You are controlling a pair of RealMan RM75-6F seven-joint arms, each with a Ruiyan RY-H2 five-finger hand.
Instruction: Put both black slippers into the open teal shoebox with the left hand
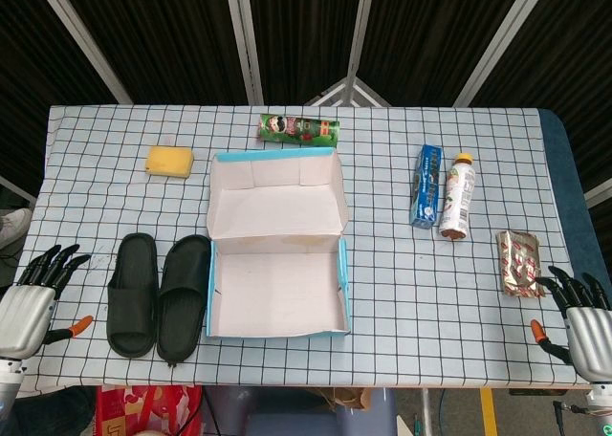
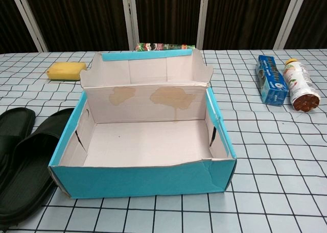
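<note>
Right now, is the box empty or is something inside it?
Empty. The box shows only its bare floor in both views, and both slippers lie on the table beside it.

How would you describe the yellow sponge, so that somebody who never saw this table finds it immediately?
Start at the open teal shoebox in the middle of the checked table. Look past the box's raised lid toward the far left side, beyond the two black slippers. The yellow sponge lies there alone, a small soft block and the only plain yellow thing on the table.
</note>
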